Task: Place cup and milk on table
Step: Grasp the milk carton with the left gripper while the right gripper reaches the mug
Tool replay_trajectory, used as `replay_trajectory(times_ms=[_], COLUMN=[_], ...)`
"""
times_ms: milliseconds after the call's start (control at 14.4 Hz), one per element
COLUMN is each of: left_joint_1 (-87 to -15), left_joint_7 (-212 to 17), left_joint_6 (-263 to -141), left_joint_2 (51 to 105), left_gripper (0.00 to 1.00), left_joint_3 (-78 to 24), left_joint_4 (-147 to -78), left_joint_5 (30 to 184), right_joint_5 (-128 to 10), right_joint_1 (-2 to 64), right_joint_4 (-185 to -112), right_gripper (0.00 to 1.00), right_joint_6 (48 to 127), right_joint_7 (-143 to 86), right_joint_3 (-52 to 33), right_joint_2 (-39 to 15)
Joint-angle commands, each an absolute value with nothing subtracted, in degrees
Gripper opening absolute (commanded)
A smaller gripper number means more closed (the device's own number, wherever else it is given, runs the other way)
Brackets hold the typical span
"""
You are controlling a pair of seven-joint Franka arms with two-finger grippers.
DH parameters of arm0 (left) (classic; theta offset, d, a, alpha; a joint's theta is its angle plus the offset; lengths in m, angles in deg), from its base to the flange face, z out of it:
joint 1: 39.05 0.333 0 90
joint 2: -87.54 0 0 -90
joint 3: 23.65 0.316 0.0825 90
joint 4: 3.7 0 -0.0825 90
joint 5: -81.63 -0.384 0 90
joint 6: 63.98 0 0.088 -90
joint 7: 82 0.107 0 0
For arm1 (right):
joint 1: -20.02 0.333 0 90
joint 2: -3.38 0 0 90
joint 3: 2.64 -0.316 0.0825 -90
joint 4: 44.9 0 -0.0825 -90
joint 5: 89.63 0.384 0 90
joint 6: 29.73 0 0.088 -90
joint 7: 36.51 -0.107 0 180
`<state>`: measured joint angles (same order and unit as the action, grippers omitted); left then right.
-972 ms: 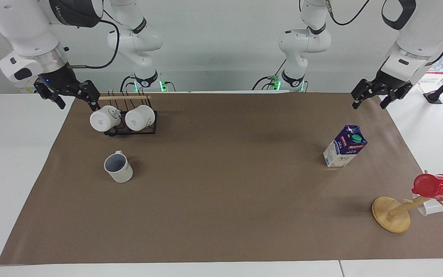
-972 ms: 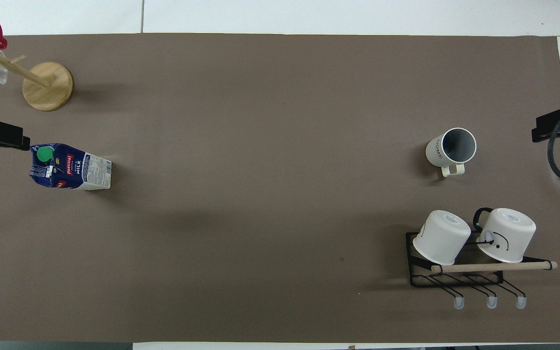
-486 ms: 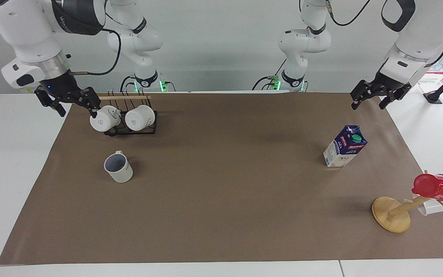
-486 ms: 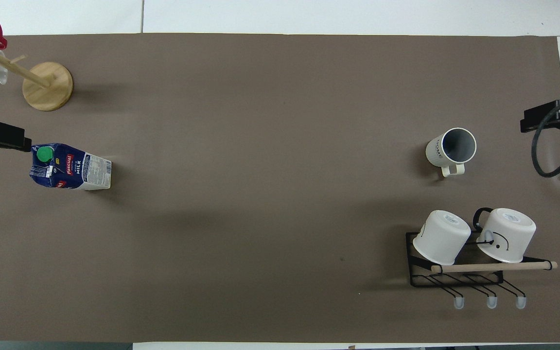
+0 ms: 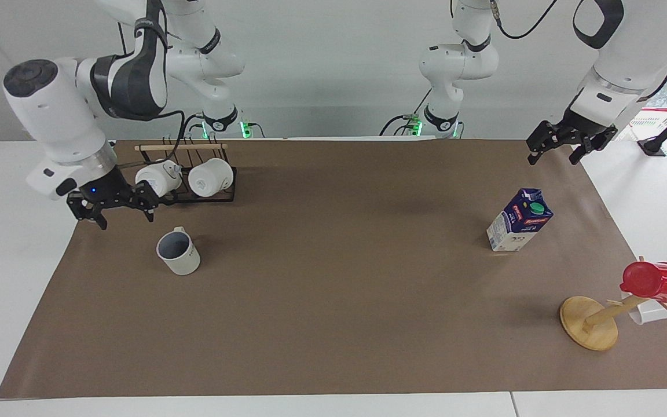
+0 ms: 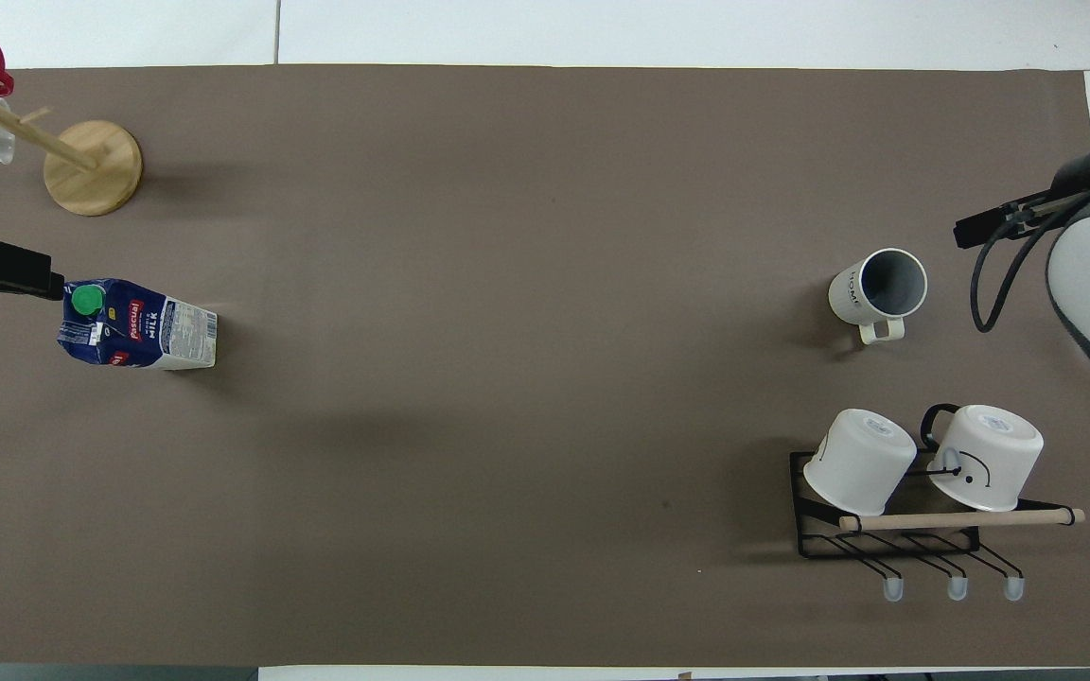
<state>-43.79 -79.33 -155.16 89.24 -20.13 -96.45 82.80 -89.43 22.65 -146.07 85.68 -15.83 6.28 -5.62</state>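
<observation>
We see the cup (image 5: pixel 178 252) upright on the counter (image 5: pixel 333 301) toward the right arm's end, just farther from the robots than the mug rack (image 5: pixel 194 174). The milk (image 5: pixel 519 220) stands toward the left arm's end. Right gripper (image 5: pixel 118 208) hangs beside the cup, jaws spread, holding nothing. Left gripper (image 5: pixel 562 145) is up over the counter's edge, jaws spread, holding nothing.

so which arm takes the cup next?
Right. The right gripper, open, hangs beside the cup at that end of the table; the left gripper is up over the milk's end.
</observation>
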Motion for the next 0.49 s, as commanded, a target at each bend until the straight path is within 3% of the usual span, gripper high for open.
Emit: replay_trajectory(times_ms=[0,417], left_joint_1=[-43.4,-43.4], left_joint_7=[-78.7,-78.5], left_joint_6=[-156.3,-156.6], left_joint_2=[90.9,91.0], left_gripper=[1.0,1.0], left_joint_3=[-20.1,-20.1], left_joint_4=[-98.5,-98.6], left_joint_5=[82.3,82.3], right_joint_5=[-87.5,-85.7], right_joint_1=[21.4,21.2], right_joint_4=[-154.4,-160.0], right_gripper=[1.0,1.0], right_joint_6=[94.3,103.4], right_joint_7=[-10.2,-6.3], right_joint_3=[6.0,6.0], right_joint_2=[-4.4,-6.9])
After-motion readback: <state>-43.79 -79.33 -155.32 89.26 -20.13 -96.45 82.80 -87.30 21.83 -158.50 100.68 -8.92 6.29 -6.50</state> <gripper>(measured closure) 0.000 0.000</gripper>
